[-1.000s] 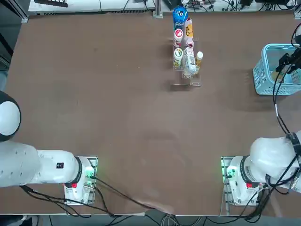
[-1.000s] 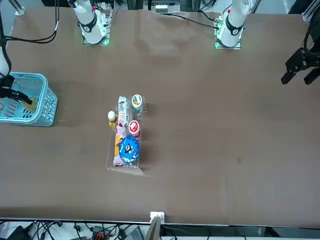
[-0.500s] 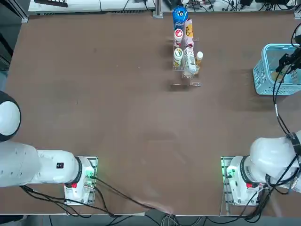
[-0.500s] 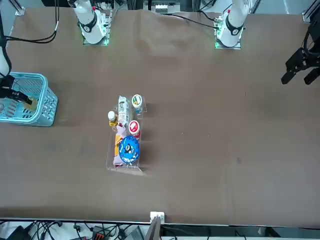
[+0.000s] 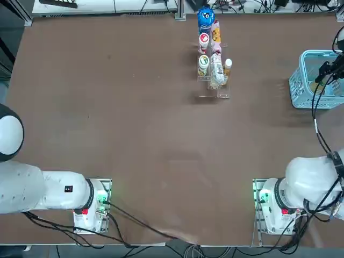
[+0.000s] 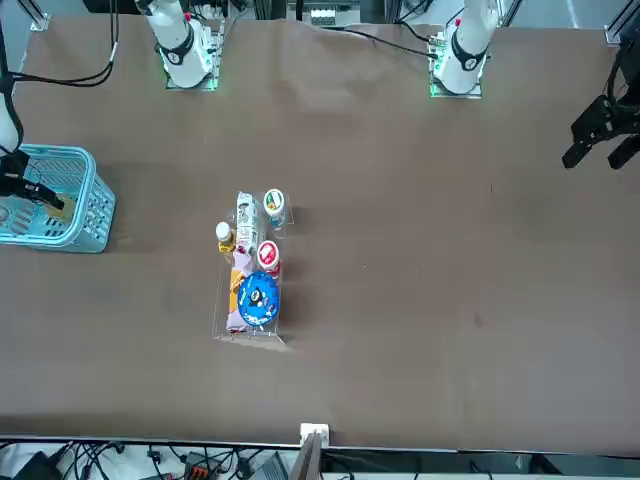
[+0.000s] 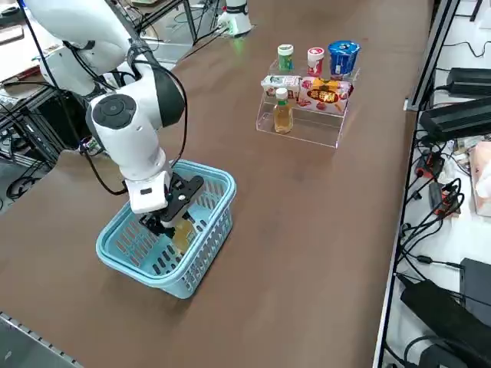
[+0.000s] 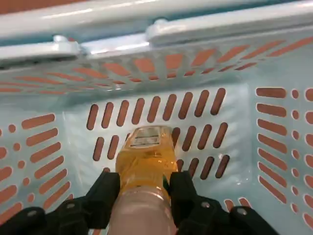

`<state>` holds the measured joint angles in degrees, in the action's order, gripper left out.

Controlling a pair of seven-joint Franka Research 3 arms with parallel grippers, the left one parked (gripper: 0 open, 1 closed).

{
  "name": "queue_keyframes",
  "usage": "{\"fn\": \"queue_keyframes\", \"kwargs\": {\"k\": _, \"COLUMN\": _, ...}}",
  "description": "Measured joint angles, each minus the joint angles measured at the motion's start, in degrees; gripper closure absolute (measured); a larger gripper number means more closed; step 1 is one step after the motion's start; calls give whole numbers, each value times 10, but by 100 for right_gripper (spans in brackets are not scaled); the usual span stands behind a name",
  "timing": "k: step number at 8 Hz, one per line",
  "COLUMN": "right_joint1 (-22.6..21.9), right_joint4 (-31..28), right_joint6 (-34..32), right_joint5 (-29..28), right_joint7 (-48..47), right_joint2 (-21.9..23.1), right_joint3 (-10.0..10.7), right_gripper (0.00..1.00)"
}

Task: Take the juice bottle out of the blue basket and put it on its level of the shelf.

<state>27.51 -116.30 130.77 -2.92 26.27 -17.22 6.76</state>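
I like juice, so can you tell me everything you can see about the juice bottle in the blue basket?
The juice bottle is small, slim and clear, filled with amber-orange liquid, with a little label at its far end. It stands on the slotted floor of the light blue basket. The right gripper reaches down into the basket, its black jaws pressed against both sides of the bottle near the neck. The whitish cap shows between the jaws.

The blue basket (image 8: 274,122) is smooth, faintly glossy lattice plastic, the juice bottle (image 8: 145,159) clear and shiny, the end effector (image 8: 142,193) matt black, the shelf (image 7: 307,126) see-through, the surface (image 5: 134,134) matt brown.
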Motion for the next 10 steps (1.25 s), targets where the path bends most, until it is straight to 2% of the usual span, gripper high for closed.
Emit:
{"fn": "queue_keyframes", "kwargs": {"k": 2, "right_joint1": 0, "right_joint4": 0, "right_joint6": 0, "right_joint5": 0, "right_joint7": 0, "right_joint2": 0, "right_joint3": 0, "right_gripper": 45}}
{"fn": "queue_keyframes", "kwargs": {"k": 7, "right_joint1": 0, "right_joint4": 6, "right_joint6": -8, "right_joint5": 0, "right_joint7": 31, "right_joint2": 3, "right_joint3": -4, "right_gripper": 45}}
{"fn": "queue_keyframes", "kwargs": {"k": 10, "right_joint1": 0, "right_joint4": 45, "right_joint6": -89, "right_joint5": 0, "right_joint7": 62, "right_joint2": 21, "right_joint3": -5, "right_gripper": 45}}
